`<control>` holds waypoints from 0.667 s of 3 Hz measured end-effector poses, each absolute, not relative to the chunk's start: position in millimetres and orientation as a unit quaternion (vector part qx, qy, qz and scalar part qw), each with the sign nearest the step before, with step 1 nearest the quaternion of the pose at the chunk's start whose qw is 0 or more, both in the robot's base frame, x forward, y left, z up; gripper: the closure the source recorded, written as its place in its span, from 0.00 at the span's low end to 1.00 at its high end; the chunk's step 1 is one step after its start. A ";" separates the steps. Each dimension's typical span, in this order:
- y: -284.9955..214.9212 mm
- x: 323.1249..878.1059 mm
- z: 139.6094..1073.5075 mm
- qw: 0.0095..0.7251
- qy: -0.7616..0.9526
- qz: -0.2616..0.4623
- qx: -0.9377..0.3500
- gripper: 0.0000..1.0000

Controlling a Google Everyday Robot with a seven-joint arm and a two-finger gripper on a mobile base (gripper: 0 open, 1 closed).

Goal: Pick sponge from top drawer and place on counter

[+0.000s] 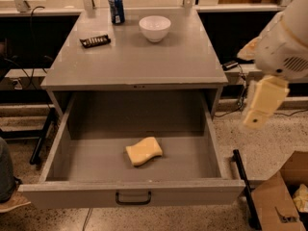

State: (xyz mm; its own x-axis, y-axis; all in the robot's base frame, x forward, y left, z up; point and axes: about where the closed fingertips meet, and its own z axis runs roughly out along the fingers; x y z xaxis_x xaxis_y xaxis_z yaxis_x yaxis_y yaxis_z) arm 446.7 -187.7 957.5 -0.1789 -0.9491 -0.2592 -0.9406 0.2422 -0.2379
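The pale yellow sponge (144, 150) lies flat on the floor of the open top drawer (86, 158), a little right of its middle and towards the front. The drawer is pulled fully out, its dark handle (133, 198) on the front panel. The grey counter (134, 57) is above it. My cream-coloured gripper (262, 107) hangs to the right of the cabinet, outside the drawer, well above and to the right of the sponge. It holds nothing.
On the counter stand a white bowl (154, 28), a blue can (116, 7) and a dark snack bar (95, 41), all at the back. A cardboard box (279, 196) sits on the floor at lower right. A black frame leg (243, 186) runs beside the drawer's right side.
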 end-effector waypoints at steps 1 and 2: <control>-144.9 458.3 916.1 0.188 0.756 0.042 -0.625 0.00; -93.9 466.1 875.7 0.202 0.740 0.098 -0.633 0.00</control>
State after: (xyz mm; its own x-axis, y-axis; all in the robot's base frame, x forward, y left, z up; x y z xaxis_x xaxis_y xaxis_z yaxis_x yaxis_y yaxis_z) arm 466.1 -93.9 875.7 -0.1154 -0.8984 -0.4238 -0.9776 0.1782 -0.1116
